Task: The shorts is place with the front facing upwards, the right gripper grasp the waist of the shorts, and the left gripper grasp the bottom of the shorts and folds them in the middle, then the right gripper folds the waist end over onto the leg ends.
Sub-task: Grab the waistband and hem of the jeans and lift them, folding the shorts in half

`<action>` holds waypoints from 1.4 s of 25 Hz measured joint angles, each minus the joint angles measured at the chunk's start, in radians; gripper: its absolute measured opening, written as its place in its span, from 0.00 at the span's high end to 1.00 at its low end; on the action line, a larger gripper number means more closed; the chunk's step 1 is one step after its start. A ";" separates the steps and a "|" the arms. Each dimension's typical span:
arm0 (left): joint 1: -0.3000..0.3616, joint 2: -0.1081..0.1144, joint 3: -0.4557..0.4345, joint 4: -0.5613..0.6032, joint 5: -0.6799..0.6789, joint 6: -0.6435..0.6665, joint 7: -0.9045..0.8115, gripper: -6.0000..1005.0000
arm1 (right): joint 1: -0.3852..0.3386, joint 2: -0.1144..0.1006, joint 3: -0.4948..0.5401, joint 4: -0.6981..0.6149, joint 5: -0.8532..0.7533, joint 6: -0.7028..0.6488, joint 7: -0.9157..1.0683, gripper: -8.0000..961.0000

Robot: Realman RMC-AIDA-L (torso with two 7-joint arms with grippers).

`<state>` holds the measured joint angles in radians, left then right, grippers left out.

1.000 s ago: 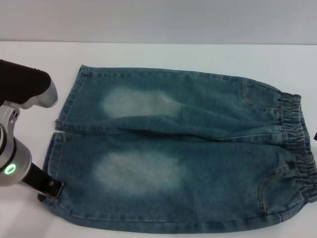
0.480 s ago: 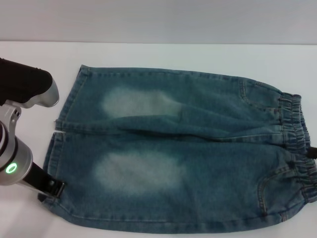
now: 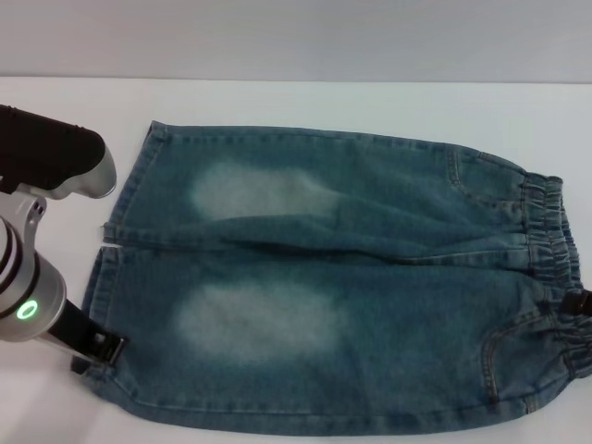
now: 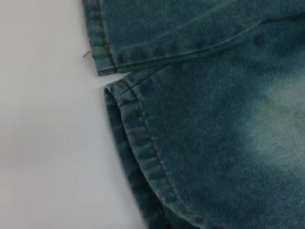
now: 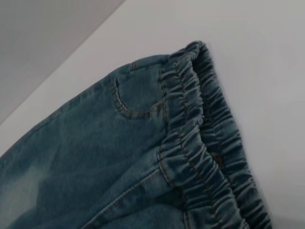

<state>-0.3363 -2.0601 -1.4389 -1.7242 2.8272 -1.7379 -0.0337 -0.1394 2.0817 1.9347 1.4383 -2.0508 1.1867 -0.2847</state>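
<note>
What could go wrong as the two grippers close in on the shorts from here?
The left gripper sits at the outer corner of the near leg's hem; it may pinch only one layer, or one leg, since the leg ends are split by a gap.
The right gripper barely reaches the waist; a shallow bite on the puckered elastic could slip, skewing the fold of the shorts.

No readable text, label or number shows anywhere.

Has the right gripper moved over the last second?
Yes. The right gripper has come in from the head view's right edge, over the waist of the shorts, which lie unmoved.
</note>
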 joint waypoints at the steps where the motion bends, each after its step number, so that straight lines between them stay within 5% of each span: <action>1: -0.003 0.000 0.000 0.002 0.000 0.000 0.000 0.99 | 0.001 0.000 -0.001 -0.004 0.000 -0.001 0.000 0.16; 22: -0.027 -0.002 -0.003 0.025 0.000 0.008 0.007 0.99 | 0.029 -0.005 -0.004 -0.056 0.055 0.005 -0.038 0.26; 35: -0.047 -0.001 -0.015 0.053 0.000 0.015 0.018 0.99 | 0.046 -0.008 -0.024 -0.058 0.053 0.028 -0.096 0.78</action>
<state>-0.3835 -2.0613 -1.4543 -1.6715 2.8271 -1.7225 -0.0159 -0.0935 2.0738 1.9109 1.3806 -1.9975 1.2142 -0.3811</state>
